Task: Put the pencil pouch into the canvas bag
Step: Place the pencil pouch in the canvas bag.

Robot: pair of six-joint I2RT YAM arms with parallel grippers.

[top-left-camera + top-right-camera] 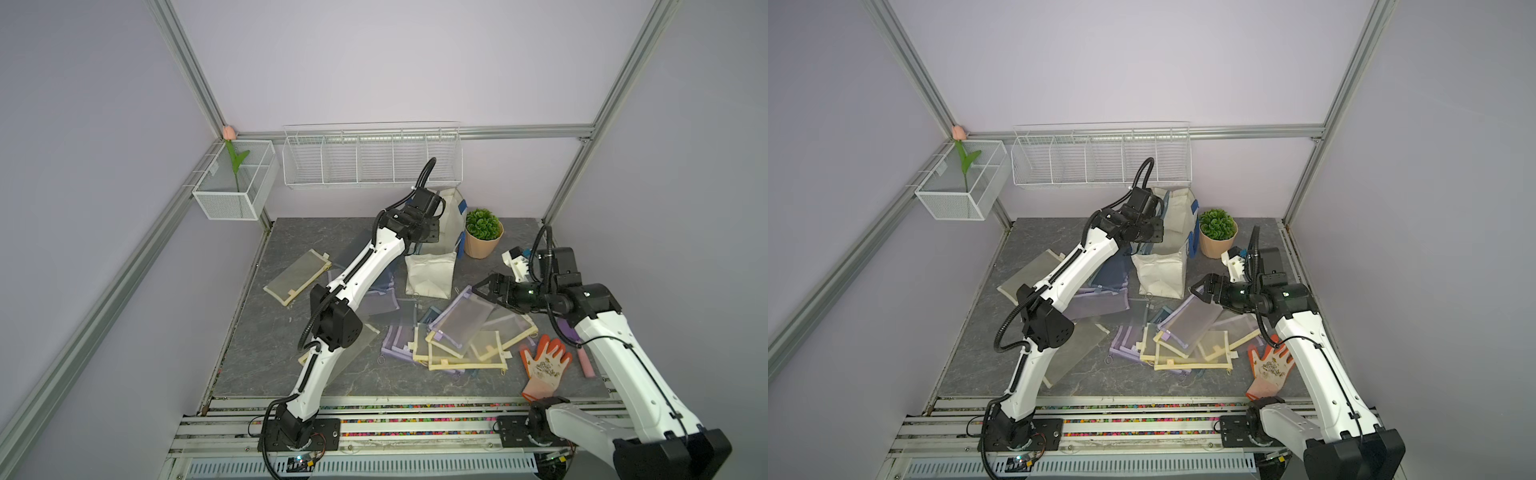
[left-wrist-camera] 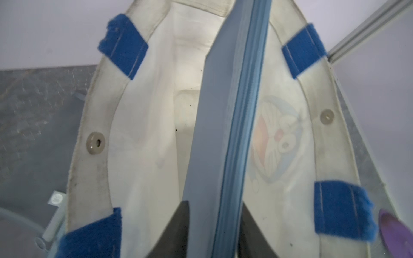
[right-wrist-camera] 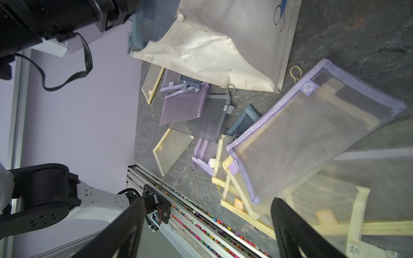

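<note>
blue-grey zippered pencil pouch (image 2: 214, 134) hung inside off-white canvas bag (image 1: 430, 274). green potted plant (image 1: 482, 232) stood just right of bag. pile of mesh pouches (image 1: 461, 324) lay in front, on grey table (image 1: 291, 241).

Both top views overlook the table (image 1: 395, 384); left wrist peers closely into canvas bag (image 2: 96, 111)

Arms (image 1: 374, 266) have white shells, black joints, ribbed black cables (image 1: 423, 172) and seemingly tapered black fingers (image 3: 290, 223).
</note>
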